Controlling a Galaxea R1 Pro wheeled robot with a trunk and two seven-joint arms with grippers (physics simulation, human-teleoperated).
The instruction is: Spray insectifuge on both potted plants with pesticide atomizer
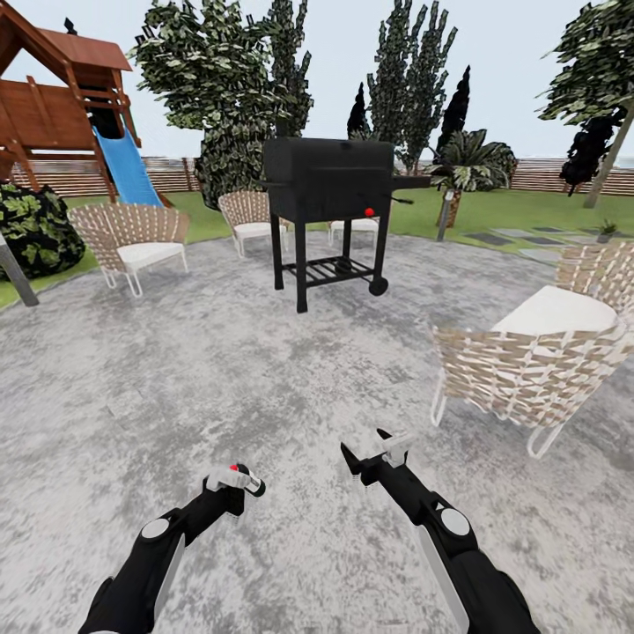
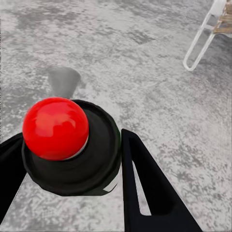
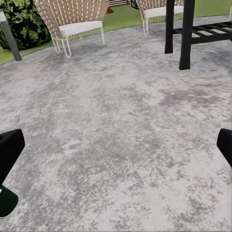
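Gripping pesticide atomizer (image 2: 72, 145), left gripper (image 1: 231, 483) jaws closed

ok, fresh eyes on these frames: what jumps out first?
The black grill standing mid-patio, straight ahead of the robot, with woven chairs around it, the nearest woven chair at the right. Next, the left gripper, low in the head view, shut on the pesticide atomizer, its red-knobbed dark end looming large in the left wrist view. The right gripper is open and empty over bare paving.
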